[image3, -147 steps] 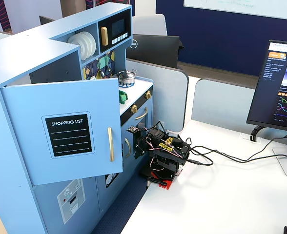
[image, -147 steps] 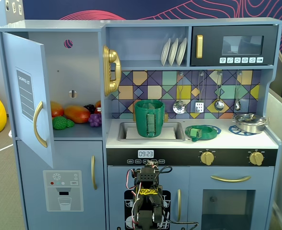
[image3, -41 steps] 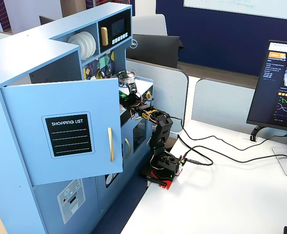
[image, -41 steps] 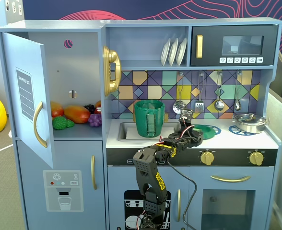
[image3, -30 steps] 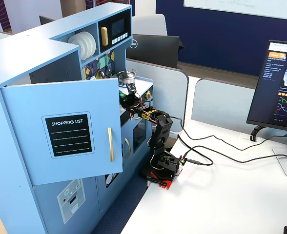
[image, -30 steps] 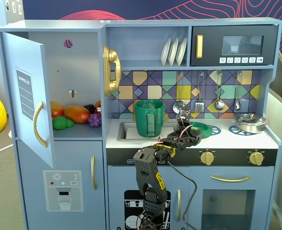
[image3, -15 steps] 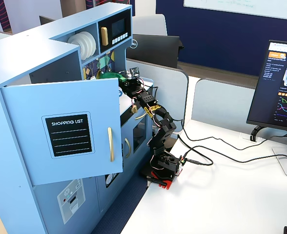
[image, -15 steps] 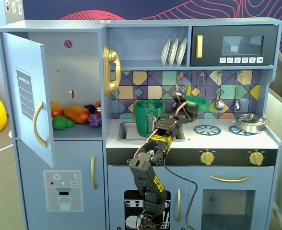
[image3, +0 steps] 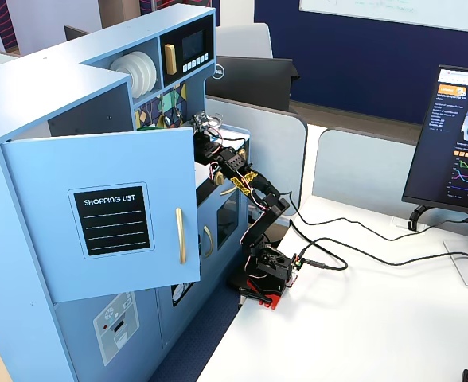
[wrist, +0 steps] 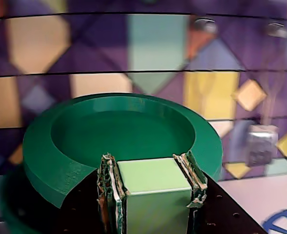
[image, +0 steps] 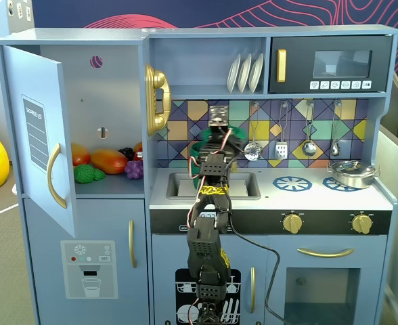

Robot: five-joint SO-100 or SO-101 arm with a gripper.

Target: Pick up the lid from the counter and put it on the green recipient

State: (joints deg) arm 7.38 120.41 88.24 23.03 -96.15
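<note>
I go across the toy kitchen from left to right in a fixed view. The open fridge compartment on the left holds a handful of toy fruits and vegetables [image: 107,162], too bunched for me to count. Next comes the sink [image: 243,186], and there stands one green recipient [image: 197,157], mostly hidden behind my arm, with only part of its rim and wall showing. My gripper [image: 220,133] sits directly above it. Further right the stovetop has two blue burner rings [image: 292,183], the nearer one now bare, and one silver pan [image: 352,172] rests on the far one. Above, three white plates [image: 245,72] stand in the rack and four utensils [image: 309,132] hang on the tiled wall.

In the wrist view my gripper [wrist: 151,187] is closed down to the width of the small square knob [wrist: 153,183], which I clamp from both sides, so I hold one lid [wrist: 121,131] by its handle. The disc extends away from my fingertips, flat and roughly level, its raised rim facing up toward the camera. A darker green edge peeks out below the lid at the lower left, which I take to be the recipient's rim.

What matters for my next move is that the pot lies straight under the lid, and I judge the lid slightly off to the right of the pot's mouth. I cannot tell how much gap is left between the two. I need to centre it and lower it before I let go.
</note>
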